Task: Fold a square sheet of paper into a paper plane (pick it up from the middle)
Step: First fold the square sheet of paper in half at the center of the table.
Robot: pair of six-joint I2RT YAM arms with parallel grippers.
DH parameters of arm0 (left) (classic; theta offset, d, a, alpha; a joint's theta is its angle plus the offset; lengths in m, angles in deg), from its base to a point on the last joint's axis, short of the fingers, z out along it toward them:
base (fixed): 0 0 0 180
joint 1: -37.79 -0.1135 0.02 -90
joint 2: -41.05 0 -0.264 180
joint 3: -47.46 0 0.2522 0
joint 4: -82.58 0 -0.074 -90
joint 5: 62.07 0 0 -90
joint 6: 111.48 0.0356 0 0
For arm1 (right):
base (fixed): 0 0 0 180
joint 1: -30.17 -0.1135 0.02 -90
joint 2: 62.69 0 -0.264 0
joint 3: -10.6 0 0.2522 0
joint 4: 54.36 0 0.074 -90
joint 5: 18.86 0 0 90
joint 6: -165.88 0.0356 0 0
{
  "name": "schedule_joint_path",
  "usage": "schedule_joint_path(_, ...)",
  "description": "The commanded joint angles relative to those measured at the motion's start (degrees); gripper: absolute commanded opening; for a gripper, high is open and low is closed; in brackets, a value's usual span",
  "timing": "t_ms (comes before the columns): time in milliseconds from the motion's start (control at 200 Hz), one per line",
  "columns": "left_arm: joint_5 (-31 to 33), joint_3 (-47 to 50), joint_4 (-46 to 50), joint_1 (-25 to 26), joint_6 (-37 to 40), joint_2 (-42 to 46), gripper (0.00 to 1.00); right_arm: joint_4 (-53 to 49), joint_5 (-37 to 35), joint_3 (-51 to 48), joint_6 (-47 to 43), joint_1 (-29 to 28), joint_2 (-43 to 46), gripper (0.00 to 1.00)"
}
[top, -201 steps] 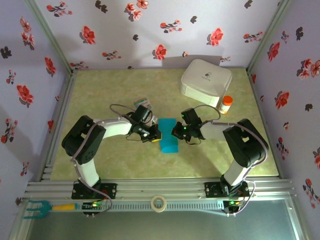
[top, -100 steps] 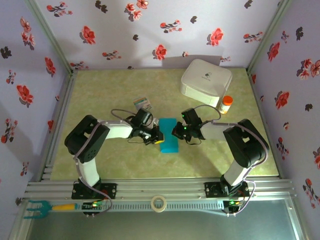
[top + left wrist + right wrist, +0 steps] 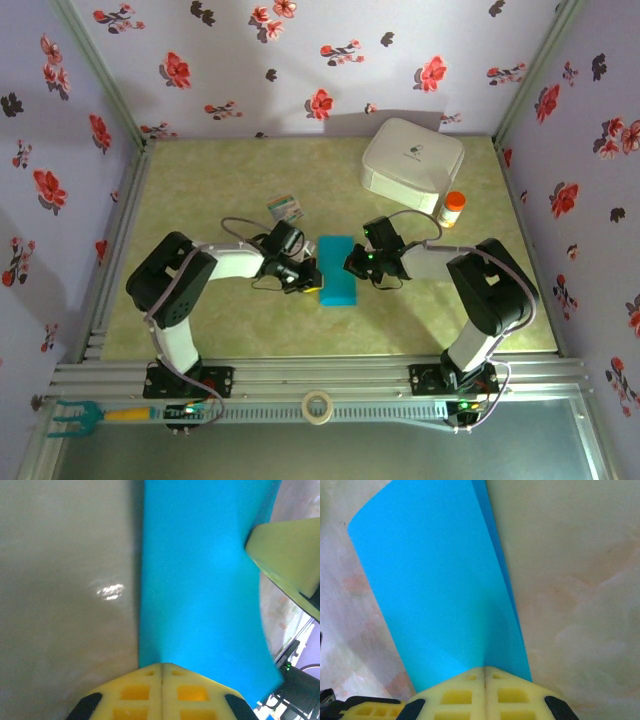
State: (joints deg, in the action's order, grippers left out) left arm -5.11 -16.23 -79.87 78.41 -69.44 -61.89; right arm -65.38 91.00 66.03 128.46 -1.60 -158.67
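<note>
Seems mid-fold, the thin turquoise-blue paper sheet lying doubled into a narrow strip on the greenish table between left gripper and right gripper, both pressed together at its opposite edges; next calls for pressing it flat without sliding.

My left pincer and right pincer are pale yellow plastic. Their fingers are moulded with square pockets and edged with black pieces at the root. My left arm has a white link between bulky black joints and my right arm a pale grey one, each wrist trailing a thin looping cable, with small green lights at both bases.
</note>
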Motion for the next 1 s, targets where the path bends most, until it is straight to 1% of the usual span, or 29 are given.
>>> schedule_joint_path(0,0.33,-2.8,3.29,0.42,-1.99,3.46,0.04,-7.65,-4.92,-2.35,0.21,0.66,-1.23,0.0)
schedule_joint_path(140,-1.08,-3.86,1.09,0.68,-3.72,3.38,0.05,-7.71,-4.87,-2.16,0.16,0.66,-1.18,0.0)
schedule_joint_path(245,-2.93,-2.92,-2.24,1.36,-5.17,1.93,0.05,-7.6,-4.92,-2.32,0.21,0.66,-1.0,0.0)
schedule_joint_path(360,-4.43,-2.46,-3.56,2.31,-5.29,0.01,0.05,-7.49,-5.0,-2.47,0.25,0.66,-0.98,0.0)
schedule_joint_path(570,-3.3,0.8,-3.62,2.53,-3.94,-2.47,0.05,-7.08,-4.93,-2.58,0.42,0.66,-1.21,0.0)
schedule_joint_path(660,-3.0,2.38,-3.62,2.57,-1.9,-3.13,0.08,-7.12,-5.0,-2.65,0.42,0.66,-1.01,0.0)
schedule_joint_path(770,-1.37,3.15,0.41,2.45,1.93,-3.09,0.09,-7.05,-4.92,-2.73,0.42,0.64,-1.06,0.0)
schedule_joint_path(885,0.76,3.69,4.89,2.45,5.77,-0.93,0.11,-6.99,-5.09,-2.88,0.5,0.66,-0.98,0.0)
schedule_joint_path(995,0.3,2.51,5.84,2.51,5.84,1.42,0.13,-6.7,-4.88,-2.79,0.51,0.66,-0.99,0.0)
